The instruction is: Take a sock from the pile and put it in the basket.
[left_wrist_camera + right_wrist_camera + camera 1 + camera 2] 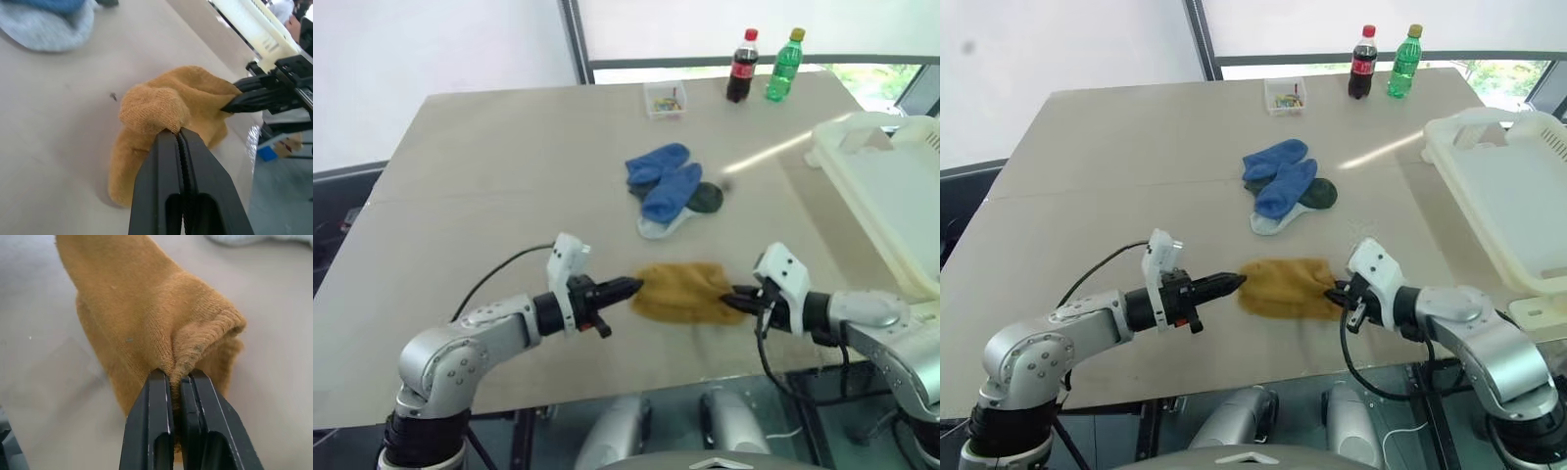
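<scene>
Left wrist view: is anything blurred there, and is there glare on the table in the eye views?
Left wrist view: the mustard sock is crisp at the left end effector, while the pale sock beyond is soft. Left eye view: a bright streak of glare crosses the table toward the basket.

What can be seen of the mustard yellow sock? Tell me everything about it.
The mustard yellow sock is a short knitted sock, soft and ribbed near its edge, stretched out fairly flat. It is above the near edge of the table, apart from the blue socks farther back. Both end effectors are shut on it: the left end effector pinches a fold at one end, the right end effector pinches the opposite end, so it is held between them. It is held up off the tabletop.
</scene>
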